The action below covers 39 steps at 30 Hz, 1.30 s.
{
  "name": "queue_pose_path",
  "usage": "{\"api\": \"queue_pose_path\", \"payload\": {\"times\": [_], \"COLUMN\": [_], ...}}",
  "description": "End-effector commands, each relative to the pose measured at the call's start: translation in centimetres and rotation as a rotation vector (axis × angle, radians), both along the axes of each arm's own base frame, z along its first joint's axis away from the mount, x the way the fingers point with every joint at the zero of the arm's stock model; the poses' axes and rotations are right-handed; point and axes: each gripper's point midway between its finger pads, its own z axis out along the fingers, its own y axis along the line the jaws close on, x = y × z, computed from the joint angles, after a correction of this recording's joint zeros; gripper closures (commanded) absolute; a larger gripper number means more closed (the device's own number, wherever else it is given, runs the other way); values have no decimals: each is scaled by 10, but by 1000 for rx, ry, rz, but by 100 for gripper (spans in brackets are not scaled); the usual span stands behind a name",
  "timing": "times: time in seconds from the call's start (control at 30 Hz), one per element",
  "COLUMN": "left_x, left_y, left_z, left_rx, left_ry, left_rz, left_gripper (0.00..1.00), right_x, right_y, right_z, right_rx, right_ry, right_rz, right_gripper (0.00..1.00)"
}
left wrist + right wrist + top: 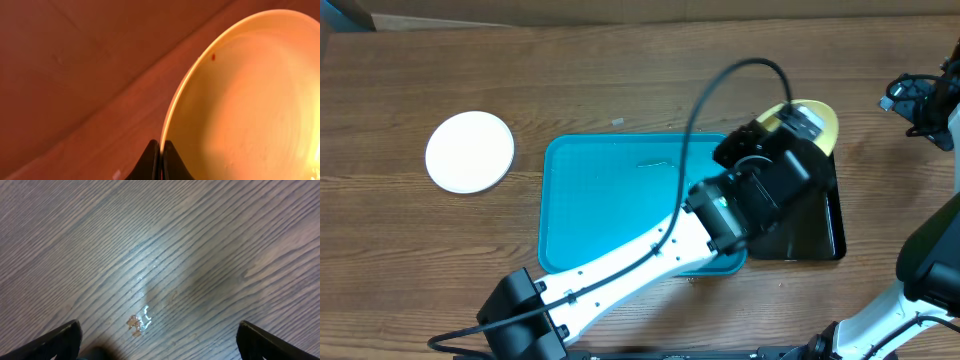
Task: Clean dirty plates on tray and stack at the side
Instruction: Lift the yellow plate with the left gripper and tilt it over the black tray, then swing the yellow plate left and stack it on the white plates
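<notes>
My left gripper is shut on the rim of a pale yellow plate; a small red speck sits near the plate's edge. In the overhead view this plate is held tilted beyond the right end of the turquoise tray, with the left arm stretched across the tray. Nothing lies on the tray. A white plate rests flat on the table to the tray's left. My right gripper is open over bare wood at the far right, with nothing between its fingers.
A smaller black tray lies against the turquoise tray's right end, partly under the left wrist. A small brownish smear marks the wood below the right gripper. The left arm's cable loops over the tray.
</notes>
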Motion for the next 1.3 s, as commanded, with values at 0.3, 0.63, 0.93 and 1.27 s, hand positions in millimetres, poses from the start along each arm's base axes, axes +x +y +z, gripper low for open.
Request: {"api": "queue_pose_path", "payload": {"times": [0.3, 0.63, 0.93, 1.27], "left_x": [-35, -37, -24, 46], "left_y": [-30, -32, -18, 78], "left_z": [69, 72, -18, -73], "left_rx": [315, 269, -96, -536], "left_ry": [-327, -332, 140, 735], "left_rz": [-61, -51, -52, 110], "left_gripper": [96, 96, 96, 96], "right_x": [6, 6, 6, 6], "right_y": [2, 2, 2, 2], "right_z": [15, 15, 15, 15], "right_rx": [-10, -10, -10, -9], "right_ry": [-42, -42, -42, -42], "right_rz": [10, 10, 10, 10], "right_gripper": [0, 0, 0, 0]}}
